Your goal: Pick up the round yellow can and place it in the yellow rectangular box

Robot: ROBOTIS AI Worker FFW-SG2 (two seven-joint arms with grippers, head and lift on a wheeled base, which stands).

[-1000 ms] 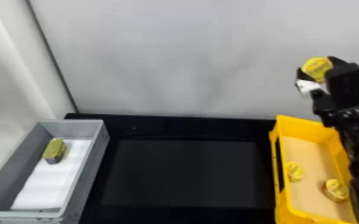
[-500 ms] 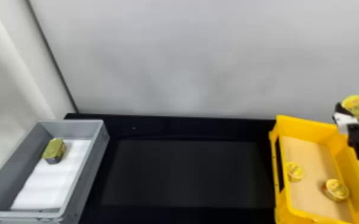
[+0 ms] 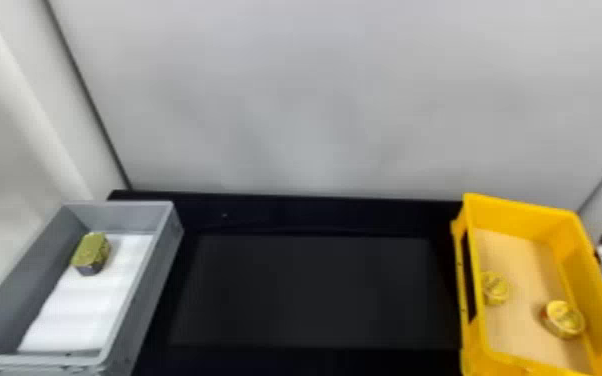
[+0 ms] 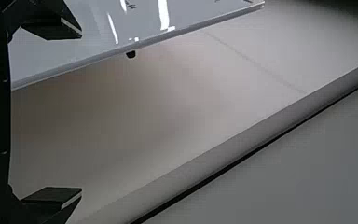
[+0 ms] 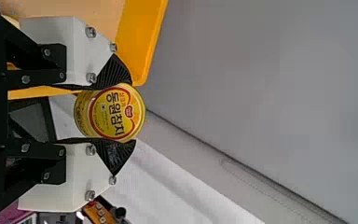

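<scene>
By the right gripper point(image 5: 121, 113), the round yellow can point(image 5: 112, 114) is clamped; the left gripper point(image 4: 80, 113) is spread. If released beside the yellow rectangular box point(image 3: 520, 215), the can may be dropped outside; if carried low, it may be knocked loose by the rim. Finger contact is detailed in the right wrist view, two boxed cans point(image 3: 563, 319) in the head view.

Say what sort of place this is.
Probably a robot pick-and-place test station: gray crate and yellow rectangular box flanking a black table, right hand holding a round yellow can.
</scene>
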